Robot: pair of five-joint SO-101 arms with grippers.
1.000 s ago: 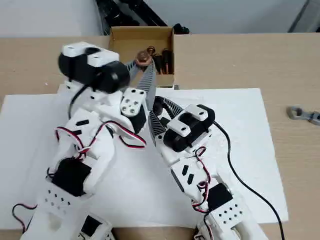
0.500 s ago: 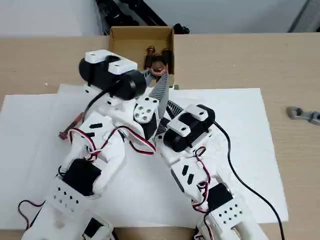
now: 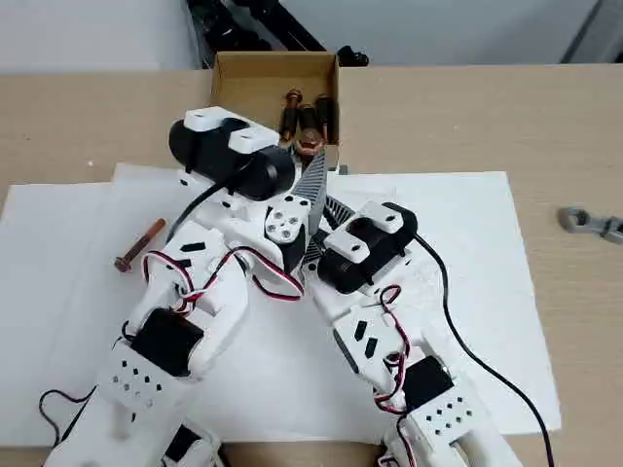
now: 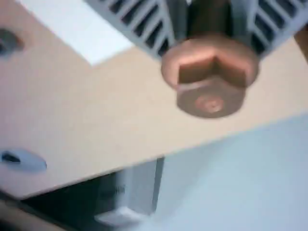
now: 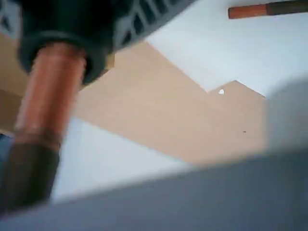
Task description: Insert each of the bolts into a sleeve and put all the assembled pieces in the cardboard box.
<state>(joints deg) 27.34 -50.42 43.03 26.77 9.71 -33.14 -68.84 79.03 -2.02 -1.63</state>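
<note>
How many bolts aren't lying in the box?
2: a loose bolt on the white sheet, a held bolt in the left gripper by the cardboard box's near wall. More may be hidden.

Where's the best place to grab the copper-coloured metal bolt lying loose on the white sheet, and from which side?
Probably mid-shank, straight down from above, jaws across it: the copper-coloured metal bolt lies flat and slanted on the white sheet, its wider head at the lower-left end in the high view.
</note>
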